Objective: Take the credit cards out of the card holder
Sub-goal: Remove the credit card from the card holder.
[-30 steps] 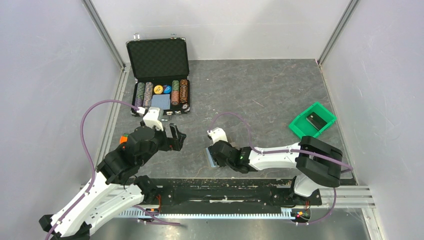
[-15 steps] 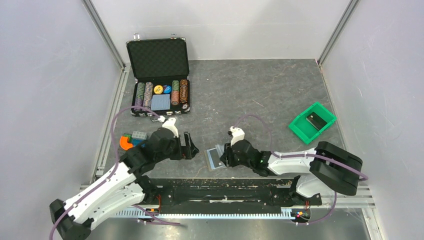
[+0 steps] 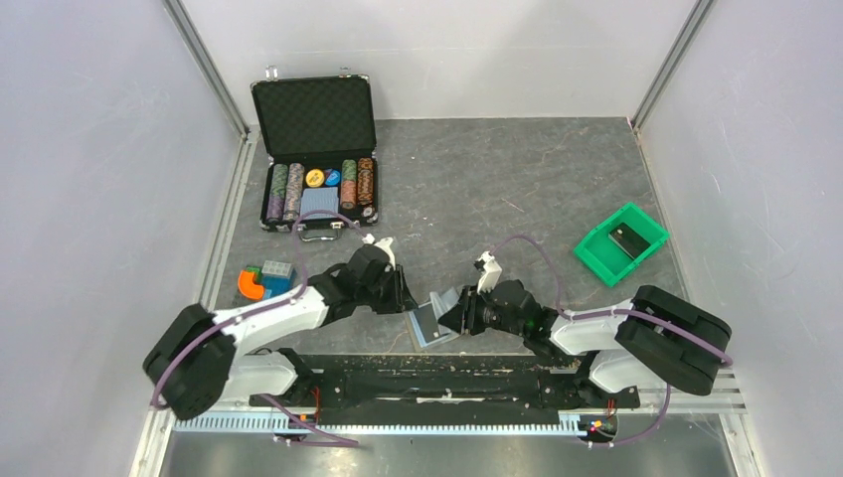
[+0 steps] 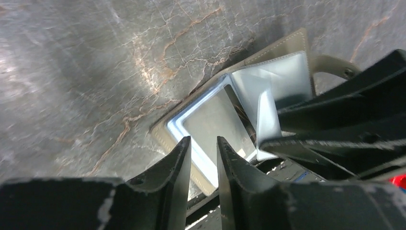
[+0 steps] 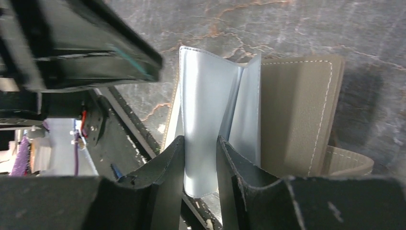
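Well, the card holder (image 3: 429, 324) lies spread open on the counter (image 3: 517, 179) at its near edge, around the middle; the right fingers (image 5: 230, 163) are closed on a pale-blue inner leaf of it, lifted and bent; the left fingers (image 4: 179, 163) are drawn nearly together, holding nothing I can see, tips just over its flat left panel; the cards themselves I cannot make out.
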Tool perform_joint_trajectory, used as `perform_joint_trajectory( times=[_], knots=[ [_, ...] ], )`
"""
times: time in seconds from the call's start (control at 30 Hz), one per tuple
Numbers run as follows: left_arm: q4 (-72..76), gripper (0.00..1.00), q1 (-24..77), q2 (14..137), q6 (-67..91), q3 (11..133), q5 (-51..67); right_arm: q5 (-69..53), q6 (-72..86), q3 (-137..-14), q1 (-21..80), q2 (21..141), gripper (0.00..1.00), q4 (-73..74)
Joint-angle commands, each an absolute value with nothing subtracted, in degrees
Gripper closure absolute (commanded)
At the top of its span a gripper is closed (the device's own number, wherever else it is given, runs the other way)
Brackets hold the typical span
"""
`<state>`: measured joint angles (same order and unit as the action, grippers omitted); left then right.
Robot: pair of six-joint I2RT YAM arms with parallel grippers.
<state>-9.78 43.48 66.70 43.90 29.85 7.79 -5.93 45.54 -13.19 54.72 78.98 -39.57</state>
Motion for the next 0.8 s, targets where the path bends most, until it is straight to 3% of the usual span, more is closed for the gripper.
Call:
perform_joint_trajectory(
  times=[0.0,0.23,0.5,0.77],
  knots=[
    [0.99,0.68,43.68,73.53,44.74,32.43,12.2,-9.07,47.2,-12.62,54.49,77.47,0.68,-47.02],
    [6.31,0.68,43.9,78.96,45.39,32.53,15.45,-9.02,46.39,-13.18,54.41,77.01,0.62,-44.64],
    [11.68,0.63,44.71,80.53,46.5,32.72,21.0,-2.94,40.68,-16.6,54.4,71.48,0.5,-29.86],
    [13.05,0.61,45.44,83.26,46.23,34.58,22.38,0.89,35.25,-18.28,54.49,60.47,0.5,-19.43]
  ],
)
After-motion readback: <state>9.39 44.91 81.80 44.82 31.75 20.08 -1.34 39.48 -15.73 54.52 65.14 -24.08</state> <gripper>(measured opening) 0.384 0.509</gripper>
